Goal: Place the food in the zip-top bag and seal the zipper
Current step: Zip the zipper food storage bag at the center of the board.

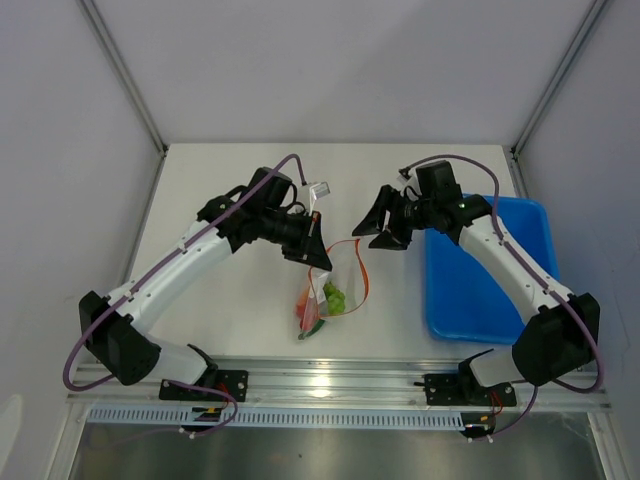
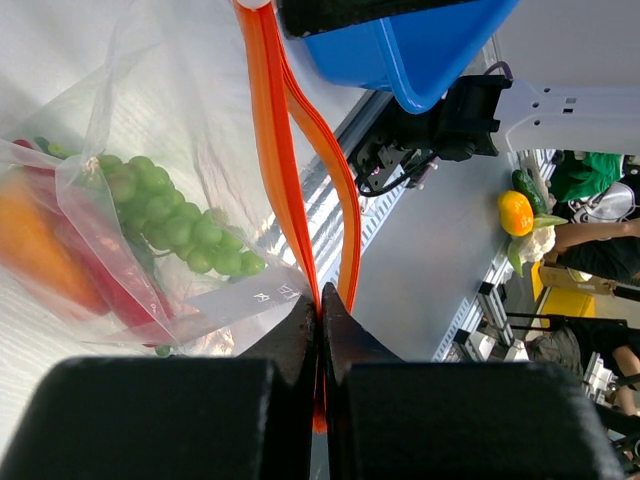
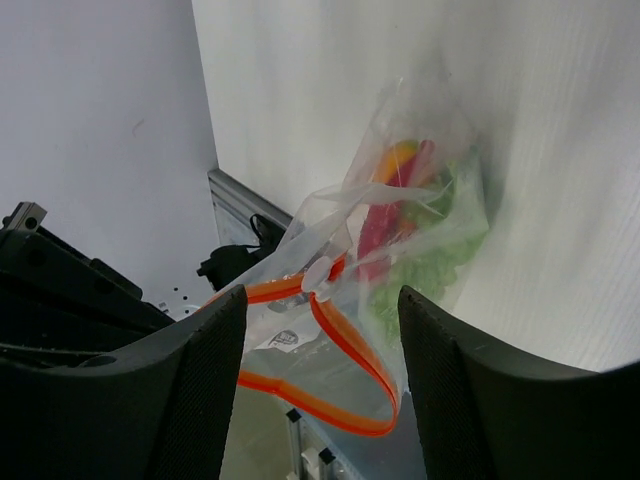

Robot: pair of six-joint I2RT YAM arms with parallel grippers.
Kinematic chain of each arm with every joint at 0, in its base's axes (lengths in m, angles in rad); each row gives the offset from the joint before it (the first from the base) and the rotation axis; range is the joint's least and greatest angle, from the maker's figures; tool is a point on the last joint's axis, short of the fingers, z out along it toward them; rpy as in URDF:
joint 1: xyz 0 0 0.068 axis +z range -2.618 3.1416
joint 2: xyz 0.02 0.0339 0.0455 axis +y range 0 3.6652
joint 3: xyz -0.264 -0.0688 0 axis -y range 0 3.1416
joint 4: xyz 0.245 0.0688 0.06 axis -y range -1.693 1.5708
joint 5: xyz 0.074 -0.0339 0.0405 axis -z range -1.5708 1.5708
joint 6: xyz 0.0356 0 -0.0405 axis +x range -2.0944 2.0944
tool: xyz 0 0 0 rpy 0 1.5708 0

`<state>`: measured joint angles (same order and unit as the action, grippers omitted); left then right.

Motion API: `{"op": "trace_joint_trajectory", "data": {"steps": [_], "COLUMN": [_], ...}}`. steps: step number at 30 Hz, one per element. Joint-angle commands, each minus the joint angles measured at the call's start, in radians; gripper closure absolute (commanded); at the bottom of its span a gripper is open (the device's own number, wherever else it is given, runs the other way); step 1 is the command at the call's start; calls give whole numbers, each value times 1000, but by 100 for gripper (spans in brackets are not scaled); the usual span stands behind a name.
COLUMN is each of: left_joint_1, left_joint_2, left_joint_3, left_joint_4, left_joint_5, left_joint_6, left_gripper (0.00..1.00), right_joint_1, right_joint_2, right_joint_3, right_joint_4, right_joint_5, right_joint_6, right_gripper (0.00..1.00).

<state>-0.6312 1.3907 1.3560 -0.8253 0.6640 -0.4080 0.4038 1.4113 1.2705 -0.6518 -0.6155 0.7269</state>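
Left wrist: clear bag (image 2: 215,300), orange zipper (image 2: 283,180)

Zip-top bag (image 1: 325,290) at the centre of the table (image 1: 230,310), food (image 1: 333,298) inside at its near end, zipper (image 1: 366,278) at its far end, left gripper (image 1: 316,250) on the zipper's left end, right gripper (image 1: 385,232) right of the mouth, apart, tray (image 1: 480,290) at the table's right side.

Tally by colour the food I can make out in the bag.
Green: 2, grapes and a long dark green vegetable
Orange: 1, orange piece
Red: 1, red piece
Total: 4 clearly seen in the bag; more may be hidden.
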Motion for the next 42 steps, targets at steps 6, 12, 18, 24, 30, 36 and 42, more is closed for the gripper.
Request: {"op": "trace_joint_trajectory", "data": {"steps": [6, 12, 18, 24, 30, 36, 42], "left_joint_1": [4, 4, 2, 1, -7, -33, -119], "left_joint_2": [-7, 2, 2, -18, -76, -165, -162], "left_joint_3": [31, 40, 42, 14, -5, 26, 80], "left_joint_4": [25, 29, 28, 18, 2, 52, 115], "left_joint_5": [34, 36, 37, 19, -56, -178, -360], "left_joint_6": [20, 17, 20, 37, 78, 120, 156], "left_gripper": [100, 99, 99, 100, 99, 62, 6], "right_joint_1": [23, 41, 63, 72, 89, 156, 197], "right_joint_2": [34, 61, 86, 97, 75, 86, 103], "right_joint_3": [39, 69, 76, 110, 234, 447, 501], "right_joint_4": [-8, -6, -12, -8, -132, -333, -417], "right_joint_5": [-7, -10, -9, 13, 131, 333, 401], "right_joint_6": [109, 163, 175, 195, 171, 206, 264], "right_gripper": [42, 52, 57, 85, 100, 100, 100]}}
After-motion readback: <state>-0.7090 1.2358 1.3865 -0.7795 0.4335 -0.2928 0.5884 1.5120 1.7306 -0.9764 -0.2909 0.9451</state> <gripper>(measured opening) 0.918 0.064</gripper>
